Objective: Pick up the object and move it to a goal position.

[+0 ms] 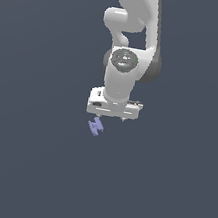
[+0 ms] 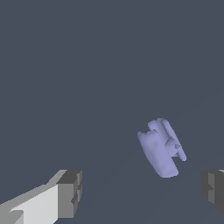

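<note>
The object (image 1: 95,126) is a tiny pale lavender piece of short rounded bars. It lies on the dark grey floor just below the white gripper (image 1: 111,116) in the exterior view, a little toward that view's left. In the wrist view the object (image 2: 161,147) lies between the two fingertips (image 2: 70,193), nearer to one of them and ahead of them, touched by neither. The jaws stand wide apart and hold nothing. The gripper hangs above the floor, pointing down.
The white arm (image 1: 132,29) rises from the gripper toward the top of the exterior view. A plain dark grey floor (image 1: 29,168) surrounds the object on all sides.
</note>
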Robot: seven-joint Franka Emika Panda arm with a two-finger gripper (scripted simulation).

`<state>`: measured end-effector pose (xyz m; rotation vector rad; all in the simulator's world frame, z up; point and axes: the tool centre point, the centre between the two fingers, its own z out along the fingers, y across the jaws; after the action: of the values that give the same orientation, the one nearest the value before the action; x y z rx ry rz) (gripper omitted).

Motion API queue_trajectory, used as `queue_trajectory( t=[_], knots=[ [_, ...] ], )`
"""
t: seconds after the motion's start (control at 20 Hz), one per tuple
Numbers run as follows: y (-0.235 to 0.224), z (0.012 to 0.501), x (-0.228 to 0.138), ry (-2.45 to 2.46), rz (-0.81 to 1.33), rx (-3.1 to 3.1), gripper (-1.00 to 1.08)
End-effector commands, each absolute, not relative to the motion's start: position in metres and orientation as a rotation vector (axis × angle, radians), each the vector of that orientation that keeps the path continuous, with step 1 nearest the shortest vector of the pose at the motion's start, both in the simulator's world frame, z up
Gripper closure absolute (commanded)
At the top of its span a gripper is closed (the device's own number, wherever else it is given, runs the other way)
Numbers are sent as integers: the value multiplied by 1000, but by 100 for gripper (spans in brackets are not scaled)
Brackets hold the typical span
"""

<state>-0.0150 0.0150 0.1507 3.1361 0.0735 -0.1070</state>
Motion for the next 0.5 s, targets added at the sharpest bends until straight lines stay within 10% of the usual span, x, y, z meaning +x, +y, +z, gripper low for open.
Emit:
queue_trajectory(
  t=[0.0, 0.45],
  knots=[
    [15, 151, -15, 74, -107, 3136, -92],
    [24, 166, -5, 18, -47, 3162, -92]
  ],
)
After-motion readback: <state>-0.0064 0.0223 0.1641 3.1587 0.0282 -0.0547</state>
